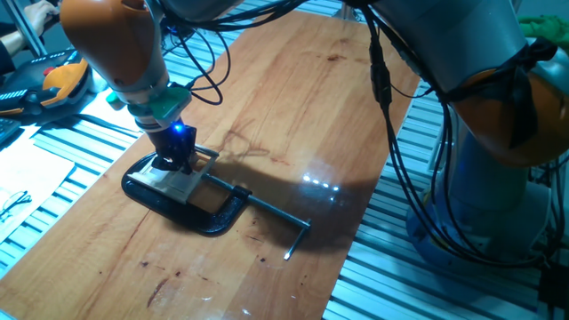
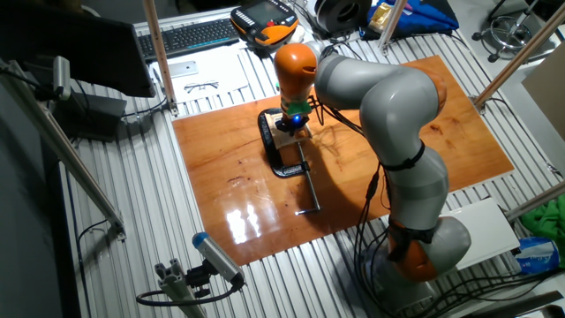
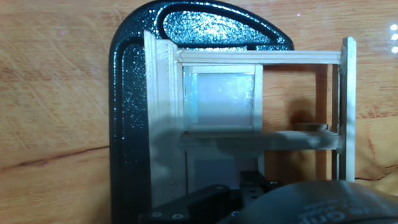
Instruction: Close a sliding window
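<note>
Pale light-wood sliding window, thin-barred: light, fragile, likely smooth-running. Held flat in black metal C-clamp on brown wooden table. Push sash at its edge rail, gently. Two-finger gripper directly over window; fingers shut, contact indiscernible.

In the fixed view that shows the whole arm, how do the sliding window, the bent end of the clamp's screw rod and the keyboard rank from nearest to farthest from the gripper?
1. sliding window: directly under the gripper.
2. bent end of the screw rod: toward the board's near edge.
3. keyboard: off the board, far back left.
</note>
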### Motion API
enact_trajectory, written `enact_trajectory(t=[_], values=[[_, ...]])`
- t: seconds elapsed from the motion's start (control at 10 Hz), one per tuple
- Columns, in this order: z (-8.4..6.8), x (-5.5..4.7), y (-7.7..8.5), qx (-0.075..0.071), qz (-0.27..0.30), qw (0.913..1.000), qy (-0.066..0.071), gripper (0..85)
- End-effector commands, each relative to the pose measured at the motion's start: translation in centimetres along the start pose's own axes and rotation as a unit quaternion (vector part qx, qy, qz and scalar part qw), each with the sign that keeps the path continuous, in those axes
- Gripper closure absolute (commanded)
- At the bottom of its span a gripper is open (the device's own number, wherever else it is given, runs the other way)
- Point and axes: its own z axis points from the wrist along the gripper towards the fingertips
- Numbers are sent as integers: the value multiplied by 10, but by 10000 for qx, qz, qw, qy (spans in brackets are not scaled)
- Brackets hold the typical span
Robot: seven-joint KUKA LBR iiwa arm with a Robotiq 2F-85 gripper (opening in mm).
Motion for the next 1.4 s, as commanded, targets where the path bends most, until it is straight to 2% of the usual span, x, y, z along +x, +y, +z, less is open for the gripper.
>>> enact_trajectory(t=[0.0, 0.3, 1.3], values=[[1, 0, 0, -8, 0, 10000, 0, 850], [2, 0, 0, -31, 6, 10000, 1, 850], [1, 0, -1, 45, -35, 10000, -10, 850]])
